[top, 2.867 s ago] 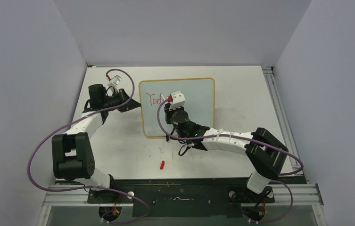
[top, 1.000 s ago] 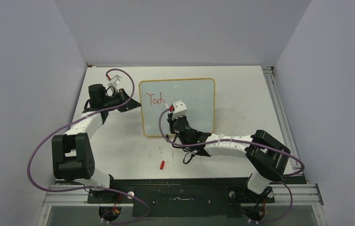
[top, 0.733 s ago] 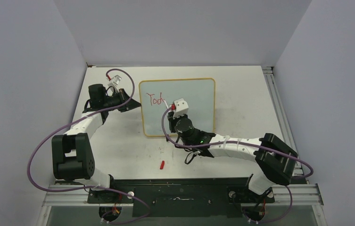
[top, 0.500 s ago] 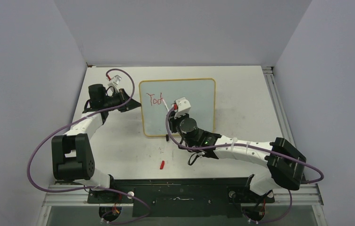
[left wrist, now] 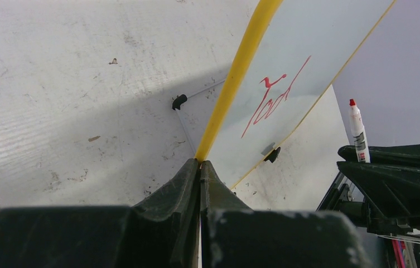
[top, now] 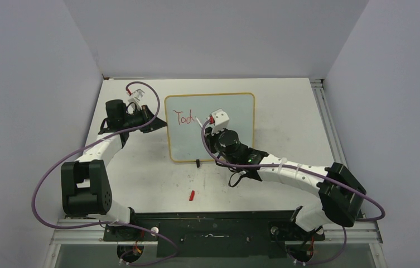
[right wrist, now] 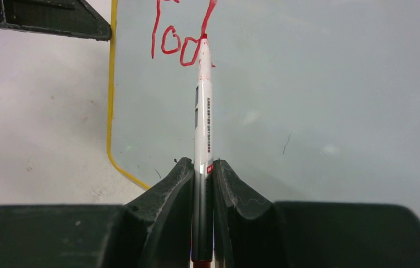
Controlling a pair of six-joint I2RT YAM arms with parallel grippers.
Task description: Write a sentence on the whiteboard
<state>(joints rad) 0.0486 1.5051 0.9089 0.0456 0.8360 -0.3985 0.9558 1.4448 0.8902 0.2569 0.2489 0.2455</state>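
Observation:
The whiteboard point(top: 230, 106) stands upright on the table, pale with a thin yellow frame point(left wrist: 235, 78). On its upper left stands the sentence point(top: 184, 118), red marker letters reading roughly "Tod" point(right wrist: 177, 42). My right gripper point(right wrist: 203, 163) is shut on a white marker point(right wrist: 203, 106); its red tip is held clear of the board, near the last letter. From above, that gripper point(top: 210, 128) hovers in front of the board's middle. My left gripper point(left wrist: 200, 163) is shut on the board's left edge, and in the top view it point(top: 160, 124) sits at that edge.
A red marker cap point(top: 192, 195) lies on the table in front of the board. Black clip feet point(left wrist: 179, 101) stick out from the board's frame. A metal rail point(top: 326, 117) runs along the table's right side.
The right arm's elbow has swung out to the right and its gripper has shifted slightly right and toward me in front of the board. The last letter gained a tall stem. The left arm has not moved.

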